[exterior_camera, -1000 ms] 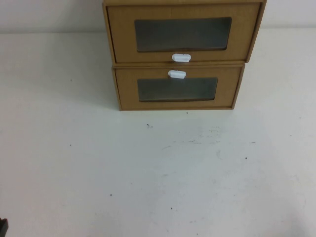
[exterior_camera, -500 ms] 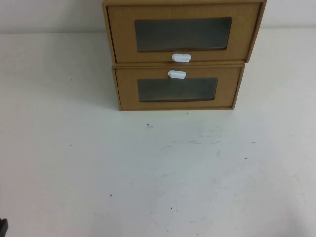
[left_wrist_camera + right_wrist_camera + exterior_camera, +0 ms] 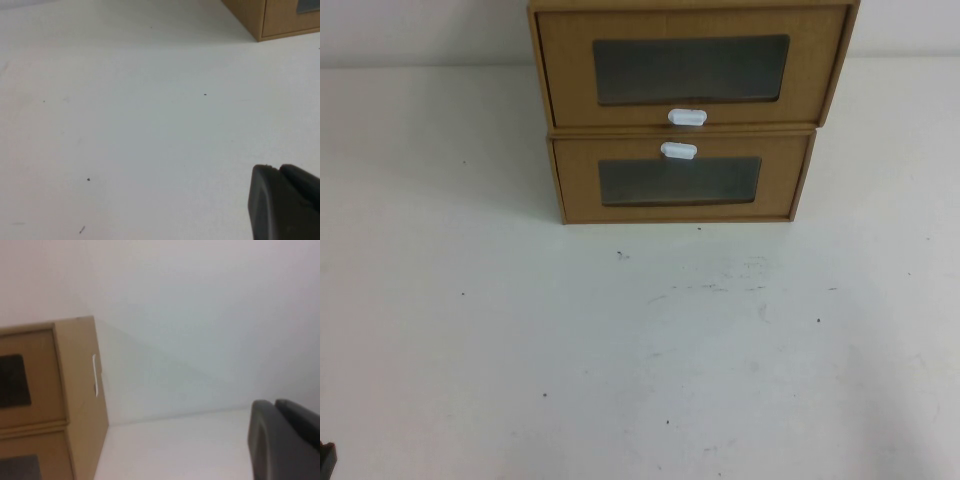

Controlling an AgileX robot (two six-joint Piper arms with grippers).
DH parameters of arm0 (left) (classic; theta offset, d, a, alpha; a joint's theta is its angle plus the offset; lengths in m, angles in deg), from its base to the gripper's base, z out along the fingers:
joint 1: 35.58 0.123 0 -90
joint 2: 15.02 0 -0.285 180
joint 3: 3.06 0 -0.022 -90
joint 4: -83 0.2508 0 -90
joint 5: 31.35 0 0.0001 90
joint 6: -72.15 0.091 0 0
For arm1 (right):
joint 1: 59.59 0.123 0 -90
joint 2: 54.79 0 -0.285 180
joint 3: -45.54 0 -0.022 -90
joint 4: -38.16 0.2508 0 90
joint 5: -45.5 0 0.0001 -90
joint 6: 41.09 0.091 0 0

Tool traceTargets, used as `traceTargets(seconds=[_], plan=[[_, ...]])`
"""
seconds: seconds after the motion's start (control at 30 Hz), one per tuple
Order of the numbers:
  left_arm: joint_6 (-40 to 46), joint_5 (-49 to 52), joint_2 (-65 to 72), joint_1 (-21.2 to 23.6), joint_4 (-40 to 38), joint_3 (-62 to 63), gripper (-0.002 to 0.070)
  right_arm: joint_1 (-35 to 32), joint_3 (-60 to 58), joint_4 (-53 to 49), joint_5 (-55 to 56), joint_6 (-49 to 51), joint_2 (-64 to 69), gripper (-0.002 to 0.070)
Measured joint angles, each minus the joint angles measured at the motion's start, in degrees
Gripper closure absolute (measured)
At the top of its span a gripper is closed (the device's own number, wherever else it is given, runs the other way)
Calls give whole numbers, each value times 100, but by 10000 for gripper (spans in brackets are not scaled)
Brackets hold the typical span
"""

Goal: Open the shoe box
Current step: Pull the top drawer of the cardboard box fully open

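Observation:
Two brown shoe boxes stand stacked at the table's far edge: the upper box and the lower box. Each has a dark window and a small white handle, the upper handle just above the lower handle. Both fronts look closed. My left gripper hangs shut and empty over bare table, well short of the lower box's corner. My right gripper is also shut and empty, off to the side of the stacked boxes. Neither gripper shows in the high view.
The white table spreads wide in front of the boxes, marked only by small dark specks and scuffs. A dark bit of the left arm peeks in at the near left corner. A pale wall rises behind the boxes.

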Motion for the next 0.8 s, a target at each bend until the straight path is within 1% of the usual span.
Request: traceTargets(seconds=[0.13,0.2,0.3,0.37,0.43,0.47,0.53,0.6,0.7,0.8], plan=[[0,0,0,0,0,0,679,0,0,12,404,0,0,695],[0,0,0,0,0,0,679,0,0,23,824,0,0,695],[0,0,0,0,0,0,679,0,0,33,1919,0,0,695],[0,0,0,0,0,0,679,0,0,45,2906,10,0,695],[0,0,0,0,0,0,679,0,143,72,3443,64,-10,695],[0,0,0,0,0,0,679,0,322,82,3542,93,-10,695],[0,0,0,0,0,0,679,0,844,55,3433,137,-36,695],[0,0,0,0,0,0,679,0,1439,40,2953,249,-36,695],[0,0,0,0,0,0,679,0,2440,30,1789,431,-18,695],[0,0,0,0,0,0,679,0,3369,-3,843,433,349,695]])
